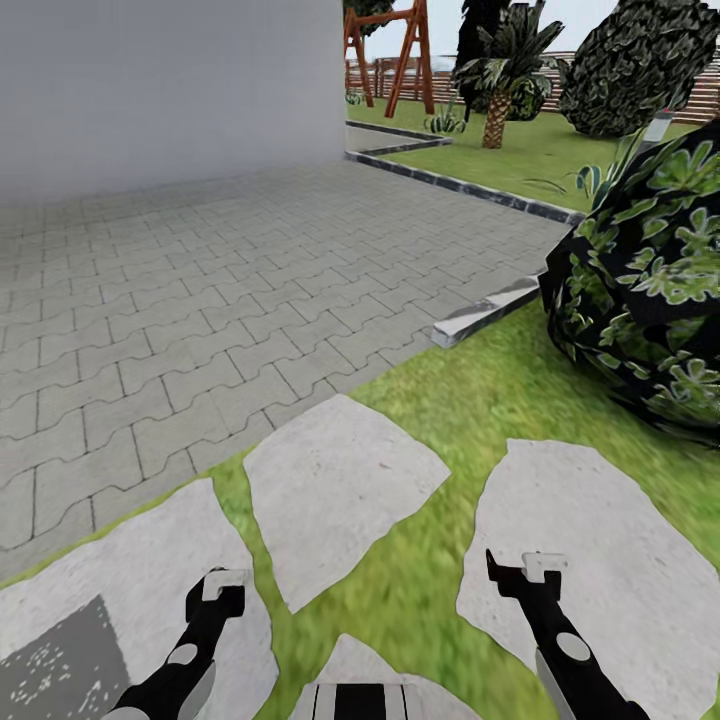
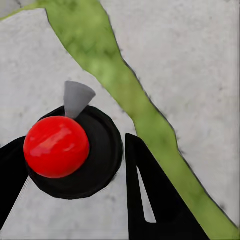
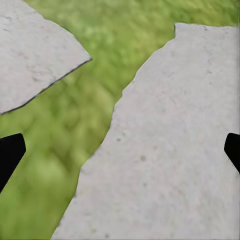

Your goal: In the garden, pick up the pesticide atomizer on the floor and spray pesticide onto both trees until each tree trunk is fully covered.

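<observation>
The pesticide atomizer (image 2: 65, 150), seen from above, has a red ball top, a round black body and a grey cone nozzle. It sits between the two black fingers of my left gripper (image 2: 75, 142), which is shut on it over a grey stepping stone. In the head view the left gripper (image 1: 215, 588) hangs low over the stone at the bottom left and hides the atomizer. My right gripper (image 1: 525, 570) is open and holds nothing above a stone and grass (image 3: 65, 130). The two tall-trunked trees are only partly in view.
Grey block paving (image 1: 200, 300) and the white house wall (image 1: 170, 90) lie ahead on the left. A large dark bush (image 1: 650, 290) stands close on the right in front of a stone curb (image 1: 490, 310). Farther off are a palm (image 1: 497, 85), a swing frame (image 1: 395, 50) and the slat fence (image 1: 700, 100).
</observation>
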{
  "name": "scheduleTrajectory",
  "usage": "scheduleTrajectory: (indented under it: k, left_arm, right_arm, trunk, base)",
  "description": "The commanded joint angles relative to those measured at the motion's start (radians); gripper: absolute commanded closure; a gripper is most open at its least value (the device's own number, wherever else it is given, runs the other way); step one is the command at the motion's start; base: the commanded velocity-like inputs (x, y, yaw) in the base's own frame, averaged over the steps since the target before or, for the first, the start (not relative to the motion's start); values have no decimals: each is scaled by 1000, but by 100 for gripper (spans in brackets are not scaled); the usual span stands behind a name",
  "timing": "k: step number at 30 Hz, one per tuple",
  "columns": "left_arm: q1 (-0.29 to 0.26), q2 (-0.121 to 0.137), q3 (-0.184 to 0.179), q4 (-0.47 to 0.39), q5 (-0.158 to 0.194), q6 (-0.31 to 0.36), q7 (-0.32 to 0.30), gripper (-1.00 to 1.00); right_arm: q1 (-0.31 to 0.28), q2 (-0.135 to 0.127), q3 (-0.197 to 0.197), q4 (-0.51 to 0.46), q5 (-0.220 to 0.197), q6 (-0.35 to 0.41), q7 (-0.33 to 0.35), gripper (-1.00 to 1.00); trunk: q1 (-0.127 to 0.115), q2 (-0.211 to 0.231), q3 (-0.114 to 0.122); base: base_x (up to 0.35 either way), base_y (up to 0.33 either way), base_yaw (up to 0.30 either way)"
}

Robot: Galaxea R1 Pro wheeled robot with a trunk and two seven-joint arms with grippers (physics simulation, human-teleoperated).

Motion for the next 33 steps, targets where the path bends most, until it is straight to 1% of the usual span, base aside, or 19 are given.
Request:
scheduleTrajectory:
  k: [1,4,7,9,10,13,14,16,17,18,19,20,23,27,29,30,33]
  left_arm:
    - [0,0,4,2,-3,-3,1,100]
    - [1,1,4,5,-3,-2,0,100]
    - [4,5,4,5,-3,-2,-3,100]
    - [14,13,4,7,-3,-2,0,100]
    - [31,23,4,6,-3,-2,-1,100]
    - [62,37,6,6,-1,-2,-2,100]
    - [79,41,7,6,0,-3,-2,100]
    - [102,44,8,6,0,-3,2,100]
    - [109,45,9,6,0,-3,2,100]
    - [124,45,10,6,1,-4,3,100]
    - [153,45,12,6,4,-9,5,100]
    - [165,45,12,6,5,-11,6,100]
    - [182,46,16,6,5,-14,7,100]
    - [191,46,19,7,7,-16,8,100]
    - [191,46,19,8,7,-16,8,100]
    - [191,46,19,15,8,-16,8,100]
    - [191,46,19,20,9,-16,8,100]
  right_arm:
    - [0,0,1,3,0,-3,-3,-100]
    - [0,0,2,17,1,-20,-3,-100]
    - [0,0,2,52,2,-70,-3,-100]
    - [0,-1,2,139,3,-155,-3,-100]
    - [0,-2,2,197,3,-192,-3,-100]
    - [0,-3,2,299,2,-251,-3,-100]
    - [0,-4,2,354,3,-299,-3,-100]
    - [2,-4,2,431,3,-380,-3,-100]
    - [3,-5,2,452,3,-399,-3,-100]
    - [5,-5,2,493,3,-435,-3,-100]
    - [6,-4,3,561,2,-492,-3,-100]
    - [7,-2,4,584,2,-512,-3,-100]
    - [7,2,5,614,2,-539,-3,-100]
    - [7,10,4,628,0,-554,-7,-100]
    - [7,10,4,629,1,-554,-6,-100]
    - [7,6,4,631,3,-553,-5,-100]
    - [7,4,4,630,3,-554,-5,-100]
  trunk:
    - [-1,0,5]
    - [-2,1,21]
    - [-3,1,38]
    - [-4,2,48]
    - [-5,2,54]
    - [-6,3,70]
    - [-6,3,76]
    - [-7,4,86]
    - [-8,4,92]
    - [-8,4,97]
    - [-9,4,103]
    - [-9,5,108]
    - [-10,5,123]
    - [-12,6,139]
    - [-13,7,147]
    - [-14,7,151]
    - [-25,28,160]
  base:
    - [0,0,0]
    - [0,0,0]
    - [0,0,0]
    - [0,0,0]
    - [0,0,0]
    - [0,0,0]
    - [0,0,0]
    - [0,0,0]
    - [0,0,0]
    - [0,0,0]
    - [0,0,0]
    - [0,0,0]
    - [0,0,0]
    - [0,0,0]
    - [0,0,0]
    - [0,0,0]
    - [0,0,0]
